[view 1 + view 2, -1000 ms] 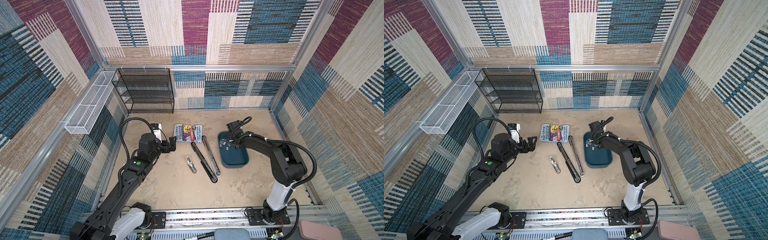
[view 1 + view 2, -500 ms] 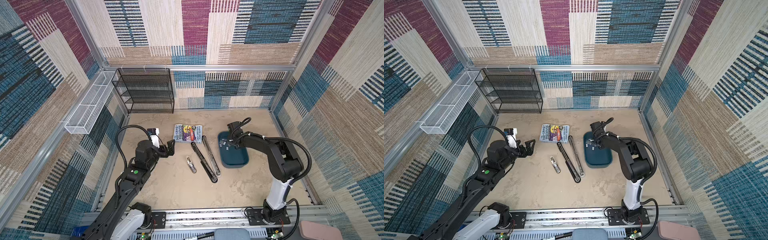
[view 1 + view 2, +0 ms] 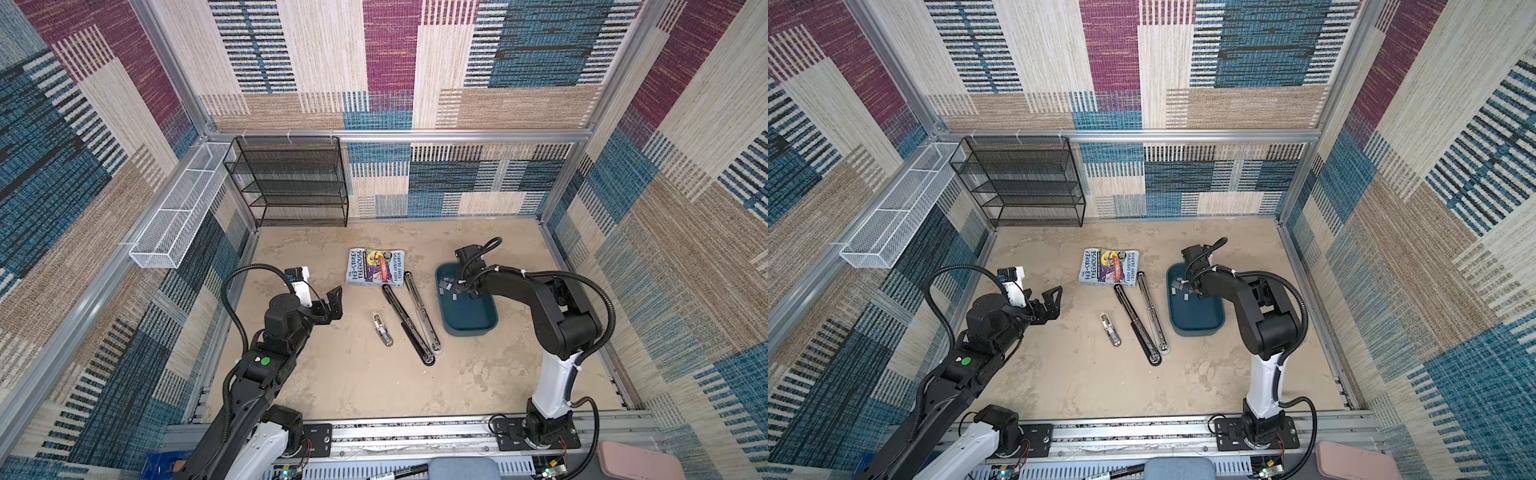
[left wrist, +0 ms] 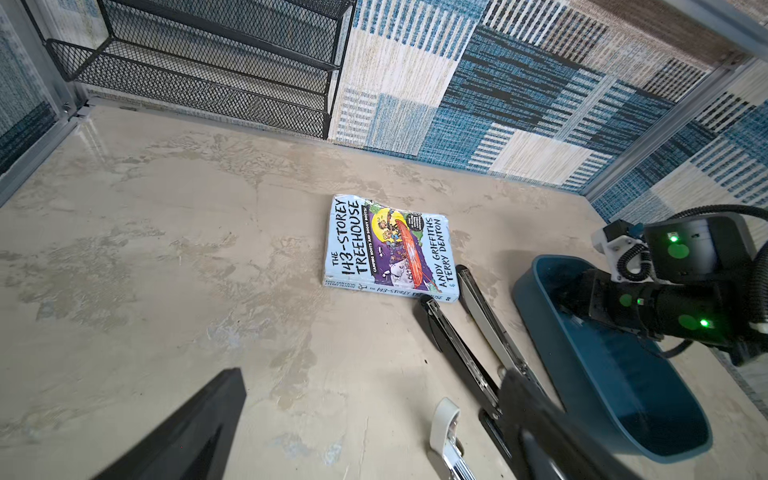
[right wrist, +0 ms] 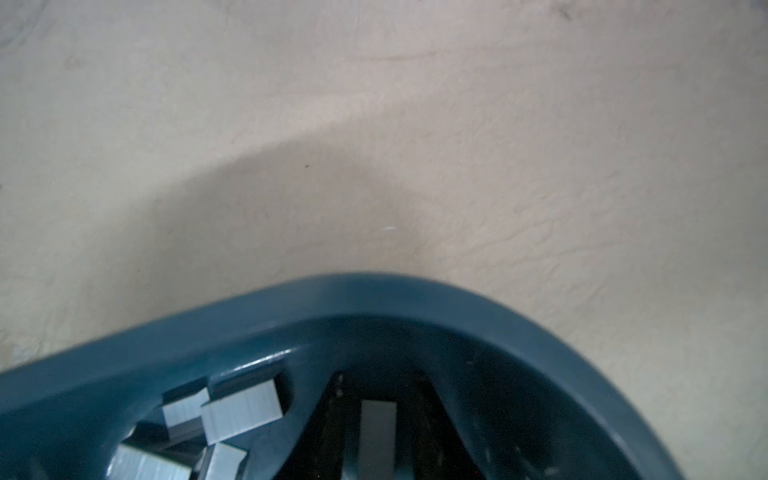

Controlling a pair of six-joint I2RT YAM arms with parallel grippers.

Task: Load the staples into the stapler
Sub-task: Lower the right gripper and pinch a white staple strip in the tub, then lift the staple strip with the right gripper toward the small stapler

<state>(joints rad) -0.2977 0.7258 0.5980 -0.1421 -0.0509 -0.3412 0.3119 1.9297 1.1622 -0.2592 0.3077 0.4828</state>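
Note:
Two long staplers, one black and one whitish, lie opened side by side on the table's middle. The staples [image 3: 446,286] [image 3: 1177,284] [image 5: 241,411] are short silver strips in the far end of a dark blue tray [image 3: 469,330] [image 3: 1196,330] [image 5: 374,291]. My right gripper [image 3: 463,286] [image 3: 1192,286] [image 5: 376,415] is down inside that tray. One strip [image 5: 376,436] lies between its fingers, and contact cannot be made out. My left gripper [image 3: 332,305] [image 3: 1050,303] [image 4: 365,428] hovers open and empty, left of the staplers.
A paperback book [image 3: 376,267] [image 4: 386,249] lies just behind the staplers. A small silver and white tool [image 3: 382,330] [image 4: 446,432] sits left of them. A black mesh rack [image 3: 291,183] stands at the back left, a white wire basket [image 3: 178,216] on the left wall.
My left arm has drawn back a little toward the front, its gripper still open. The right gripper has stayed in the tray.

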